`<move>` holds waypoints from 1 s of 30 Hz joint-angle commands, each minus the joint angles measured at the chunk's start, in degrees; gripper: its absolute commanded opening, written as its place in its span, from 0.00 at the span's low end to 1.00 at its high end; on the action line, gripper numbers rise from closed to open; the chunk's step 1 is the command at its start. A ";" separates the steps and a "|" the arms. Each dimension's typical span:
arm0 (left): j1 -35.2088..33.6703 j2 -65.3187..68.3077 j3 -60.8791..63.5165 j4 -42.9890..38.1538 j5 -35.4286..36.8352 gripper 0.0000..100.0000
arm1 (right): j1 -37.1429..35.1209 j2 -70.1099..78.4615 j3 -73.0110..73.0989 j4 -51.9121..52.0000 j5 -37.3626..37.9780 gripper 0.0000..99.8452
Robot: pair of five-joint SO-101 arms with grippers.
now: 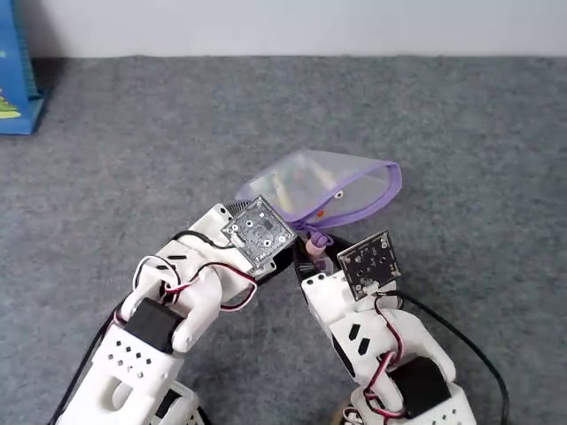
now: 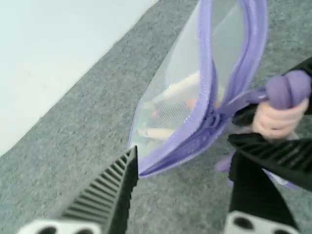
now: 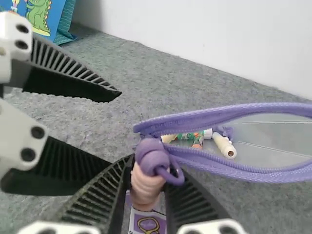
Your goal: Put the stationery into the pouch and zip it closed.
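Now, high view read from the left:

- Far left, at the back: a blue box [image 1: 12,88] stands against the white wall [image 1: 292,27], well apart from both arms.
- Grey felt-like table [image 1: 133,150] under everything.
- Left of centre: the left arm comes in from the lower corner. The left gripper [image 2: 183,155] sits at the near-left end of the pouch [image 1: 332,181].
- Left gripper state: jaws spread wide, nothing held. In its wrist view the pouch's purple-edged corner lies between the two ribbed fingers [image 2: 114,187]. One tip is just beside the seam; contact cannot be told.
- Centre: the pouch is clear with purple trim and is held up by the right gripper, just beyond both grippers, long side running up and to the right.
- The stationery [image 3: 195,136] is inside it, near the mouth end: a few pale stick-shaped pieces, one with printed colours. Exact items too small to tell.
- The zip [image 3: 229,119] gapes open along the length seen in the right wrist view.
- Right of centre: the right arm comes in from the bottom edge. The right gripper [image 3: 145,187] is clamped tight on the zip pull [image 3: 152,158], a purple knotted cord with a pink charm, at the pouch's near end.
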 commanded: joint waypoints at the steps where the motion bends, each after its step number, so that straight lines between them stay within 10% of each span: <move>1: 0.26 -1.58 -1.01 -2.46 0.70 0.29 | 0.13 -0.57 -4.31 1.27 0.62 0.01; 30: 7.38 -1.76 9.45 -20.40 0.97 0.02 | -3.56 -0.57 -10.20 11.82 0.70 0.01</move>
